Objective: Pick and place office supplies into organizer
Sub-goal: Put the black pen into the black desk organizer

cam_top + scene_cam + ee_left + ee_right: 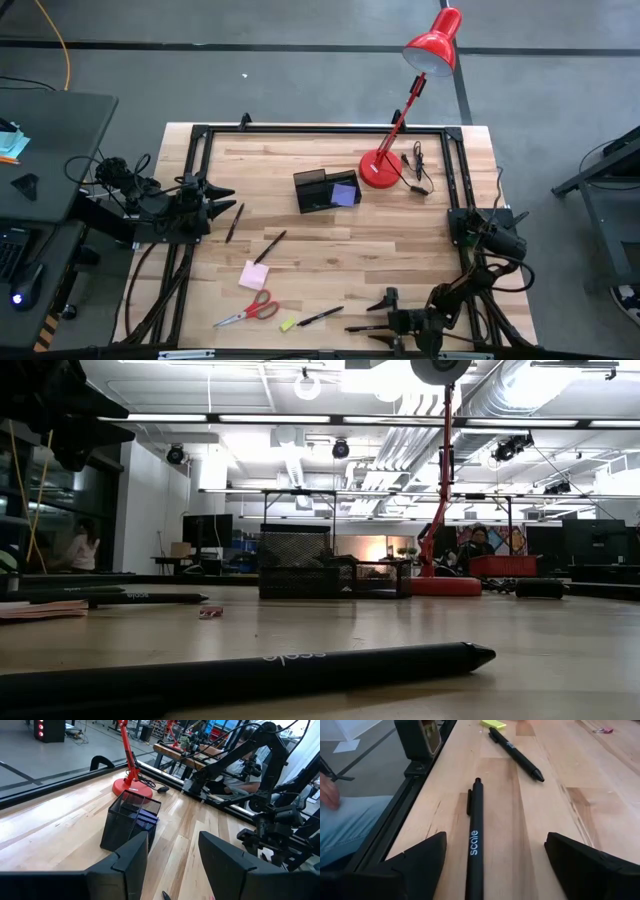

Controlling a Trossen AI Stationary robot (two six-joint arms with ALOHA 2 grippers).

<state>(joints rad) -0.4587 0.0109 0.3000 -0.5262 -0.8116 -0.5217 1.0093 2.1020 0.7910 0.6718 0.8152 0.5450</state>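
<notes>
The black mesh organizer [318, 190] [129, 822] stands mid-table by the red lamp base [379, 168], with a purple pad [345, 193] inside. Loose on the wood lie a pink pad [253, 275], red-handled scissors [248, 310], a yellow piece [288, 323] and several black pens. My right gripper [376, 322] [492, 865] is open low at the near edge, its fingers on either side of one pen [475, 845] without touching it. My left gripper [216, 195] [175, 862] is open at the left edge, facing the organizer.
A second pen [515, 752] lies just beyond the one between my right fingers. Two more pens [234, 222] [270, 247] lie near my left gripper. A black frame rail [190, 200] borders the table. A person's hand [327, 792] shows beyond the near edge.
</notes>
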